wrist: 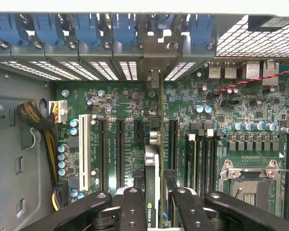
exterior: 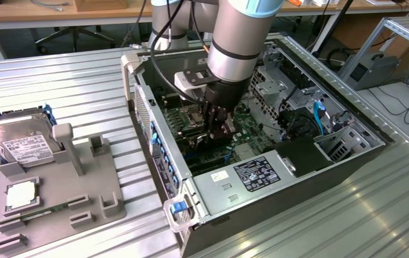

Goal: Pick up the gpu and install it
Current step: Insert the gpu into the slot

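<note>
Item: thin green gpu card with dark cooler, clamped edge-on in my hand, held upright over the green motherboard inside the open grey computer case. Picked up; seating in a slot unconfirmed.

Arm pointing straight down, gripper fingers clamped on something thin

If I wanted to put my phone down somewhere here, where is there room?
The ribbed metal table is bare between the computer case and the grey parts tray, which holds a hard drive. Inside the case it is crowded.
</note>
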{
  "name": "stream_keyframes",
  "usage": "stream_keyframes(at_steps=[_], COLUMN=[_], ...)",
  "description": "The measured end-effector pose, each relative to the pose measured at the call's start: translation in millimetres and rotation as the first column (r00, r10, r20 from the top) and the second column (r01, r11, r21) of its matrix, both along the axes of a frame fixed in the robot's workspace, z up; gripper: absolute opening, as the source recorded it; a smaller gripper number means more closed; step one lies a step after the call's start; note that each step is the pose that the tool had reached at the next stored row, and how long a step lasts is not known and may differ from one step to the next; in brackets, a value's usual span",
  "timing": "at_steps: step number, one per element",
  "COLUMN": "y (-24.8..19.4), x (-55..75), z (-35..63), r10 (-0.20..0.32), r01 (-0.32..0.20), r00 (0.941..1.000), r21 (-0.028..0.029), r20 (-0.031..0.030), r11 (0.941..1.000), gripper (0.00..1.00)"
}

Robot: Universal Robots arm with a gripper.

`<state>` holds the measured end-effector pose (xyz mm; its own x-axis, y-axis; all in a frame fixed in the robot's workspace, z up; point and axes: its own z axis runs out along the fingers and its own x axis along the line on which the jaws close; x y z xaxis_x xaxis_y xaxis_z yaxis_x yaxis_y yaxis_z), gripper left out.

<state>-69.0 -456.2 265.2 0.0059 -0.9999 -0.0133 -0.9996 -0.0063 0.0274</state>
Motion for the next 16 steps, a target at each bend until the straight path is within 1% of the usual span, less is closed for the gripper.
stream_keyframes(at_steps=[10, 16], y=[0.0, 0.0], x=[-0.6, -3.7], z=[-0.5, -0.5], r10=[0.0, 0.0], r01=[0.0, 0.0], r00=[1.0, 1.0], r21=[0.0, 0.0002], r20=[0.0001, 0.0031], r11=[1.0, 1.0], gripper=[0.27, 0.27])
